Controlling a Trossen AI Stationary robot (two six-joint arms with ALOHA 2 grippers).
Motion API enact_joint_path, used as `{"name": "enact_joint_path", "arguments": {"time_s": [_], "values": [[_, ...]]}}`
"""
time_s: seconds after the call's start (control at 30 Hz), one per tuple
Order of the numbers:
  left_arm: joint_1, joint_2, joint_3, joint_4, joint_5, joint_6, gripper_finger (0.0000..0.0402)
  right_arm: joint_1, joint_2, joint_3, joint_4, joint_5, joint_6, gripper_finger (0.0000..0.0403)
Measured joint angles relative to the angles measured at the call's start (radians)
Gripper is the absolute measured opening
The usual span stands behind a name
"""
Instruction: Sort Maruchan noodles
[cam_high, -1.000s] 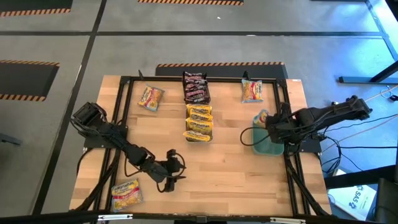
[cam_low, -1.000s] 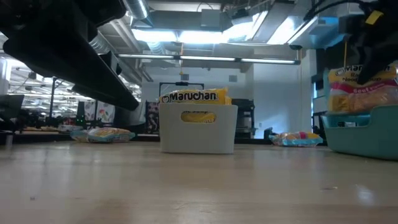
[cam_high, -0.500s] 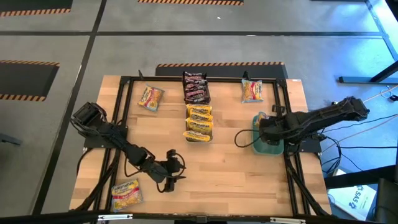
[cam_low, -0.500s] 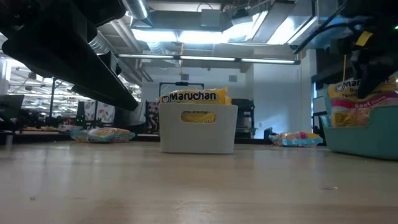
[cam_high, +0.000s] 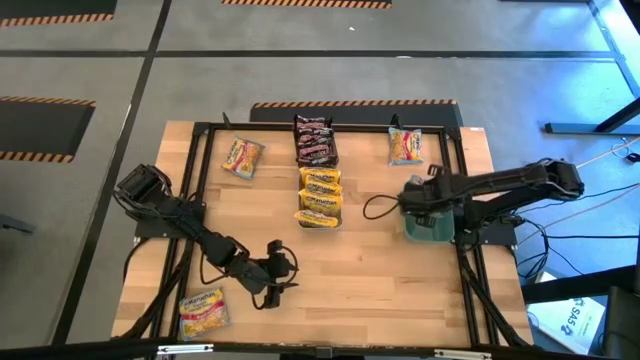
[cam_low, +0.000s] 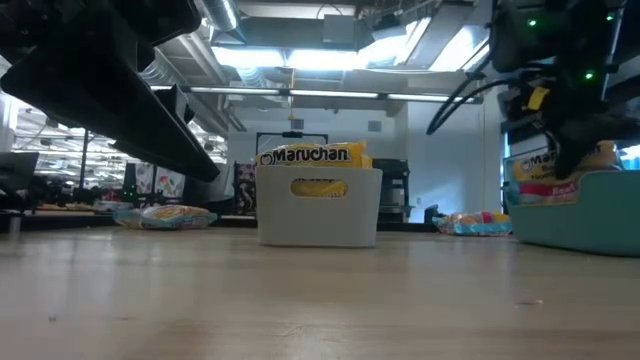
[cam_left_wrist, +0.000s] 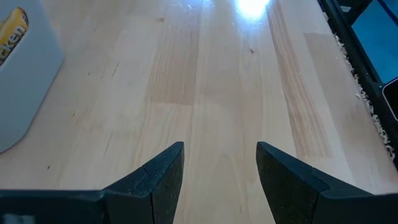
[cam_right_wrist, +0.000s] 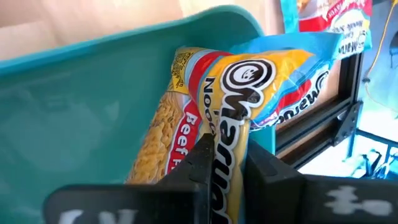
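Right gripper (cam_right_wrist: 225, 163) shifted inward over teal bin (cam_high: 430, 228), lower now, pinching packet (cam_right_wrist: 205, 118) inside it. Left gripper (cam_left_wrist: 219, 177) spread, idle. Three loose packets (cam_high: 203, 311) left; two bins filled.

Orange-yellow noodle packet (cam_right_wrist: 217, 118) inside teal bin (cam_right_wrist: 81, 106)

We see bright ceiling strip lights (cam_low: 330, 55) glaring in the low view, white glare on the wooden table (cam_left_wrist: 252, 6), and blurred dark fingers (cam_right_wrist: 205, 165) close up.
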Motion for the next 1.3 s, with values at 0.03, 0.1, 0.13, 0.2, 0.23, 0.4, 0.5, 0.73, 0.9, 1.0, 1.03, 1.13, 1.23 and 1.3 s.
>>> {"name": "enact_joint_path", "arguments": {"time_s": [0.03,0.1,0.13,0.2,0.23,0.4,0.5,0.73,0.9,1.0,1.03,1.13,1.23,1.3], "values": [[0.000,0.000,0.000,0.000,0.000,0.000,0.0195,-0.010,0.003,0.000,0.003,0.002,0.000,0.0030],[0.000,0.000,0.000,0.000,0.000,0.000,0.0195,-0.025,0.013,0.000,0.002,0.001,0.000,0.0030],[0.000,0.000,0.000,0.000,0.000,0.000,0.0195,-0.033,0.016,0.000,0.005,0.001,0.000,0.0030],[0.000,0.000,0.000,0.001,0.000,-0.001,0.0195,-0.045,0.023,0.000,0.007,0.002,0.000,0.0031],[0.000,0.000,0.000,0.001,0.000,0.000,0.0195,-0.048,0.026,0.000,0.007,0.003,0.000,0.0031],[0.000,0.000,0.000,0.002,0.000,0.000,0.0195,-0.058,0.029,0.000,0.010,0.012,0.000,0.0070],[0.000,0.000,0.000,0.002,0.000,0.000,0.0195,-0.057,0.029,0.000,0.009,0.013,0.000,0.0113],[0.000,0.000,0.000,0.002,0.000,0.000,0.0195,-0.057,0.029,0.000,0.006,0.029,0.015,0.0188],[0.000,0.000,0.000,0.002,0.000,0.000,0.0195,-0.056,0.028,0.001,-0.013,-0.054,0.052,0.0197],[0.002,0.000,0.000,0.003,0.000,0.004,0.0195,-0.056,0.028,0.018,-0.066,-0.050,0.079,0.0197],[0.003,0.000,0.000,0.003,0.000,0.005,0.0195,-0.056,0.028,0.029,-0.083,-0.050,0.098,0.0197],[0.003,0.000,0.000,0.003,0.000,0.005,0.0195,-0.053,0.028,0.074,-0.120,-0.068,0.163,0.0197],[0.003,0.000,0.000,0.003,0.000,0.021,0.0195,-0.013,0.028,0.124,-0.104,-0.111,0.261,0.0195],[0.002,0.000,0.000,0.003,0.000,0.030,0.0195,0.040,0.028,0.155,-0.036,-0.128,0.290,0.0188]]}}
